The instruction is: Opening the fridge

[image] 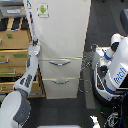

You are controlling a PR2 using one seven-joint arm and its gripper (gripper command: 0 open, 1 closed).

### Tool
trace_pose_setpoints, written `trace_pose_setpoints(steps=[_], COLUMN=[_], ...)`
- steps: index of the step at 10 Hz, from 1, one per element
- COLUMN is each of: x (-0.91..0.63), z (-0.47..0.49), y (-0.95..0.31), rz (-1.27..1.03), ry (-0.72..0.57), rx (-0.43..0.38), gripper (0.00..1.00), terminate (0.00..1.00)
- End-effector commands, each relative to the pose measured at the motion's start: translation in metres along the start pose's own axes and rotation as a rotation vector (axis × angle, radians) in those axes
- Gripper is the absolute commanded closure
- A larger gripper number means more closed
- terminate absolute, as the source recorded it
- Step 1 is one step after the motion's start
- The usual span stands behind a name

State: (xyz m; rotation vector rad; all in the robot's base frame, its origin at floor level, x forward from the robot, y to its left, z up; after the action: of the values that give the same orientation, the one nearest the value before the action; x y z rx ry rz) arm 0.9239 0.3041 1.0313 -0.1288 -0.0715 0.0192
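Arm: I am reaching the gripper (34, 50) up to the fridge's left edge.
Fingers: too blurred, I cannot tell if they are clenched.
Fridge (62, 30): standing centre, door looking closed.
Next: I am needing a firm grasp, then an outward pull.

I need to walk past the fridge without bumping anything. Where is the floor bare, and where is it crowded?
Bare floor lies in front of the fridge, below its lower drawer, between the arm and the second robot. More dark floor shows at the exterior view's upper right. It is crowded where the wooden cabinet meets the fridge's edge, and around the second robot's cables.
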Motion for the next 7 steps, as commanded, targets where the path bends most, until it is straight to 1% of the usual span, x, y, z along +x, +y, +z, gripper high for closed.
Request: trace_pose_setpoints(steps=[1, 4, 6, 7], x=[-0.022, -0.102, -0.18, -0.198], z=[-0.023, 0.011, 0.052, 0.062], y=[0.001, -0.025, -0.049, -0.054], rz=[-0.056, -0.245, -0.382, -0.406], ry=[0.034, 0.021, 0.002, 0.0], rx=[-0.023, -0.015, -0.055, -0.068], gripper=[1.0, 1.0, 1.0, 1.0], terminate=[0.0, 0.0, 0.0, 0.0])
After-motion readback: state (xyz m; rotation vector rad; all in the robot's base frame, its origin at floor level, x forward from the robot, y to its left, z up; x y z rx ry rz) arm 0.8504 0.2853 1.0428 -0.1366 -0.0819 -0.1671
